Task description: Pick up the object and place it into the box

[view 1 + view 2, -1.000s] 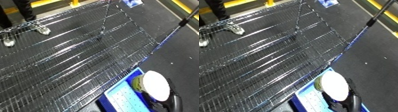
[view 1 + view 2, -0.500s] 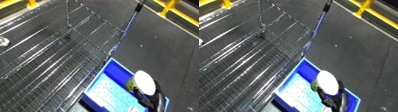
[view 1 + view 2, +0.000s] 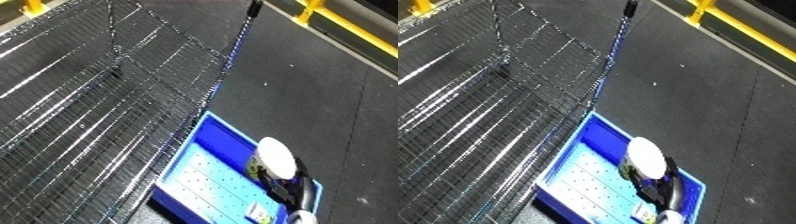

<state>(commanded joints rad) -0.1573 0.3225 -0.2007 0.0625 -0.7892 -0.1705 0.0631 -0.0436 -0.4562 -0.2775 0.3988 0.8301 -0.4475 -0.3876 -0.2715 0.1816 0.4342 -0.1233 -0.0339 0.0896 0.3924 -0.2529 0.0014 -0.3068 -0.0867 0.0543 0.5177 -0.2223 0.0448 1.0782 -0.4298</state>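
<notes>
Dark floor; right hand (image 3: 291, 187) over blue bin (image 3: 202, 165), fingers round white object (image 3: 276, 158)

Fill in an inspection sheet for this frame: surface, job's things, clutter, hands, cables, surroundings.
Surface: dark speckled floor; silver wire-mesh rack fills the left.
Job's things: blue plastic bin with a perforated bottom, beside the mesh; white round-topped object over its right side.
Clutter: small pale item on the bin floor, unclear.
Hands: right hand black, fingers curled on the white object; left hand not in view.
Cables: nothing seen.
Surroundings: yellow barrier rail, top right.
</notes>
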